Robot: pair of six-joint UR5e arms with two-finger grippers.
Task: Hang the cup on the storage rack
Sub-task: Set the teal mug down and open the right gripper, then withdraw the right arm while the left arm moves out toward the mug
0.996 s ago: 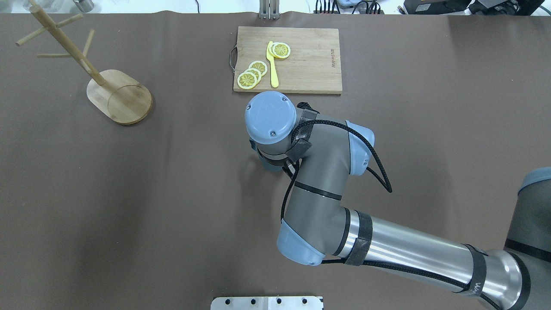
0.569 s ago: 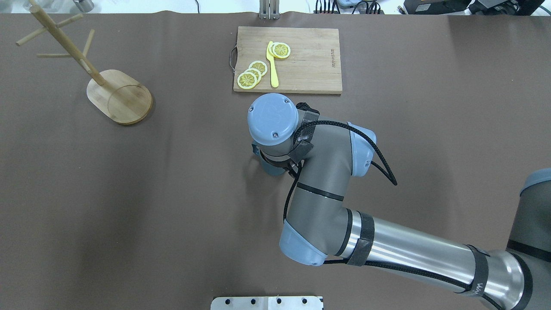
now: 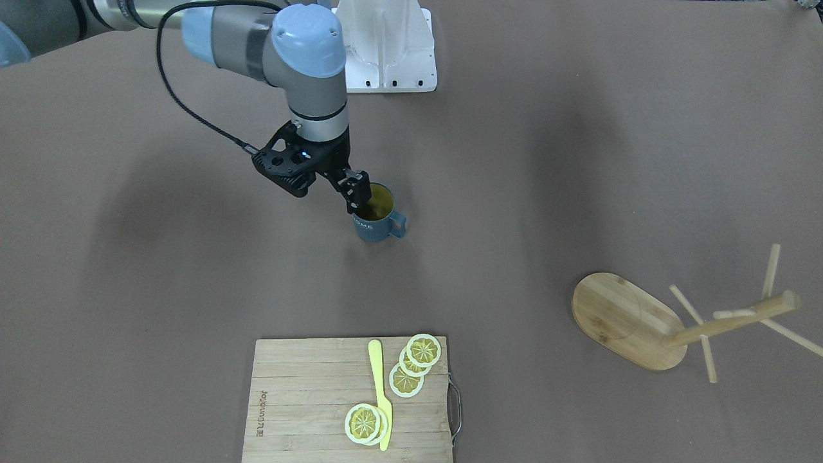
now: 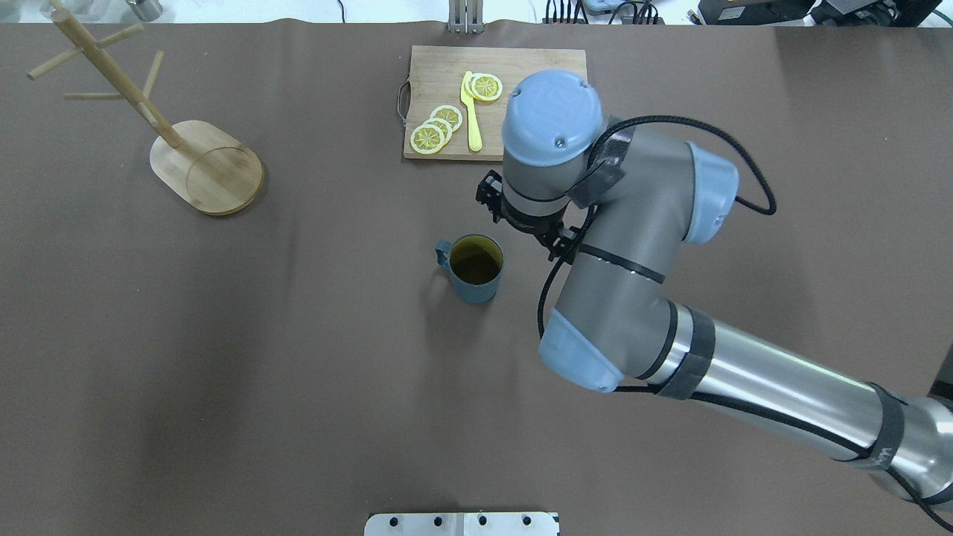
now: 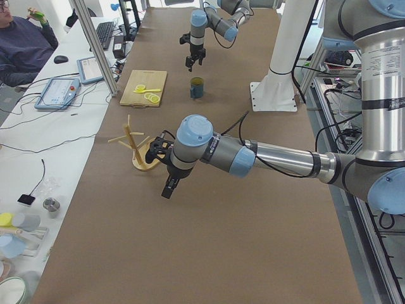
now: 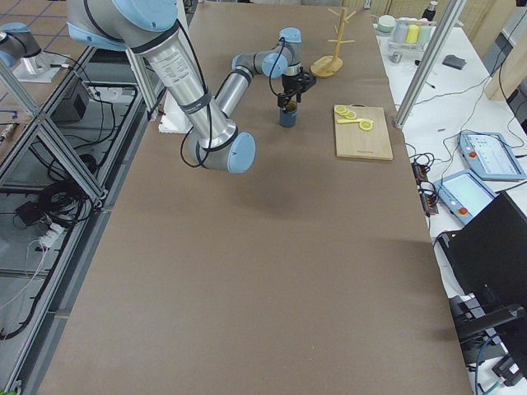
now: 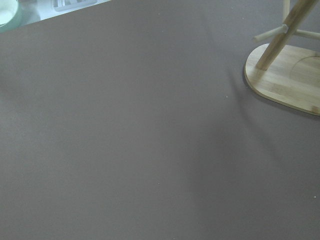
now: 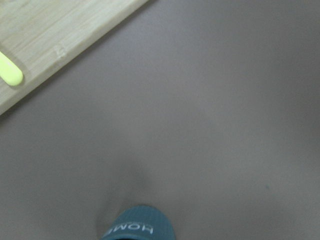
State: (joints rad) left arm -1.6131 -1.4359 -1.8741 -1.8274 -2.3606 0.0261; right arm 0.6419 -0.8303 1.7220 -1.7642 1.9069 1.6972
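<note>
The slate-blue cup (image 4: pixel 476 269) stands upright on the table, handle to the left in the overhead view, olive inside showing. It also shows in the front view (image 3: pixel 376 218) and at the bottom edge of the right wrist view (image 8: pixel 137 227). My right gripper (image 3: pixel 357 193) hangs above the cup, apart from it; its fingers look open and hold nothing. The bamboo storage rack (image 4: pixel 208 167) stands at the far left with bare pegs, and its base shows in the left wrist view (image 7: pixel 287 82). My left gripper (image 5: pixel 168 187) hovers near the rack in the left side view only; I cannot tell whether it is open or closed.
A wooden cutting board (image 4: pixel 432 67) with lemon slices (image 4: pixel 435 126) and a yellow knife (image 4: pixel 471 119) lies at the far middle, just beyond the right arm. A white mount (image 3: pixel 386 51) sits at the robot's side of the table.
The right arm has risen and swung right and away from over the cup. The cup is now uncovered and stands in about the same spot.
</note>
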